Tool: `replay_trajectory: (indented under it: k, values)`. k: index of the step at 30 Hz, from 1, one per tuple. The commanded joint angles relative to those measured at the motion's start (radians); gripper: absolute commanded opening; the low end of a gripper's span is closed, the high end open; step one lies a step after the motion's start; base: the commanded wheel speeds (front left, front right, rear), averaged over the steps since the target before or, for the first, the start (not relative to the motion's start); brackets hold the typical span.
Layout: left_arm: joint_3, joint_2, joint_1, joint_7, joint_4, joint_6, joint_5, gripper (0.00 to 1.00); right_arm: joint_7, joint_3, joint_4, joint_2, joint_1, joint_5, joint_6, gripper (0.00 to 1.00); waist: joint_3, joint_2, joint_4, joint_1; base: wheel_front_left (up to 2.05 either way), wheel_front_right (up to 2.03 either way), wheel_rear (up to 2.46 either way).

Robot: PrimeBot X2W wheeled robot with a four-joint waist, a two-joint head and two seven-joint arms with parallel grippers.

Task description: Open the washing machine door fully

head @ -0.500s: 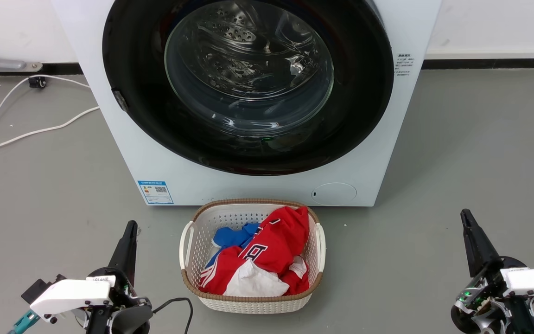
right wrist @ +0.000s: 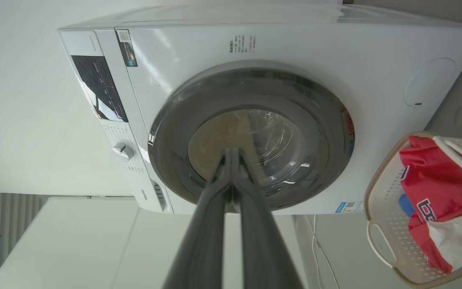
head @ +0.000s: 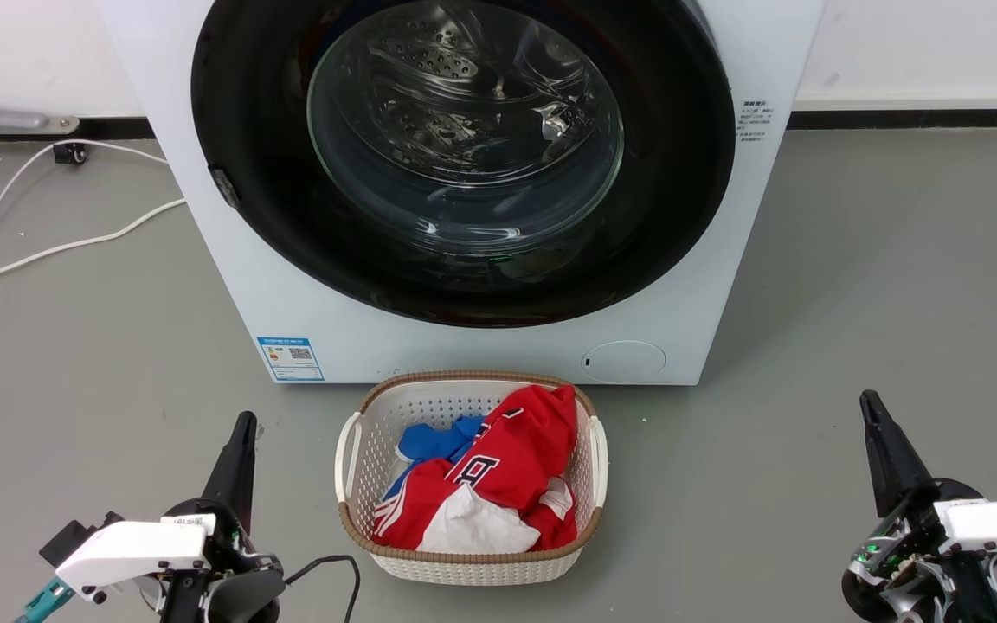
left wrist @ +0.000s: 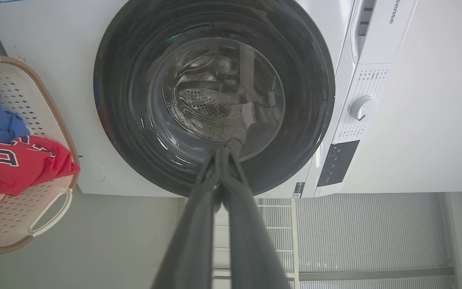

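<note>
The washing machine door (head: 273, 216) is a large round door with a glossy black rim and clear glass bowl, lying flush against the white washing machine (head: 723, 260). The same door (left wrist: 126, 120) fills the left wrist view, and in the right wrist view the door (right wrist: 167, 160) sits beyond the fingers. My left gripper (head: 245, 420) is held level at about the door's height at the lower left, shut and empty, well short of the door. At the lower right my right gripper (head: 867, 400) is likewise shut and empty. Their closed tips appear as left gripper (left wrist: 221, 149) and right gripper (right wrist: 231, 150).
A white laundry basket (head: 351, 450) with red, blue and white clothes stands on the grey floor between my arms, just in front of the machine. White cables (head: 48, 251) trail across the floor at the left. A control knob (left wrist: 362, 107) sits on the machine's panel.
</note>
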Motion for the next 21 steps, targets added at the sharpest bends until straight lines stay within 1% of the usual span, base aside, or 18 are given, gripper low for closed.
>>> replay_trajectory:
  k: [1, 21]
  values:
    - [0.002, -0.001, -0.008, 0.003, 0.001, -0.003, 0.006, 0.00, 0.001, -0.003, 0.001, 0.003, -0.013, -0.004, 0.003, 0.00, 0.000, 0.0000, 0.000, 0.0000, 0.00, 0.00, 0.00]
    - [0.006, -0.004, -0.009, 0.006, 0.001, -0.003, 0.009, 0.00, 0.007, -0.007, 0.002, 0.007, -0.014, -0.009, 0.003, 0.00, 0.000, 0.0000, 0.000, 0.0000, 0.00, 0.00, 0.00]
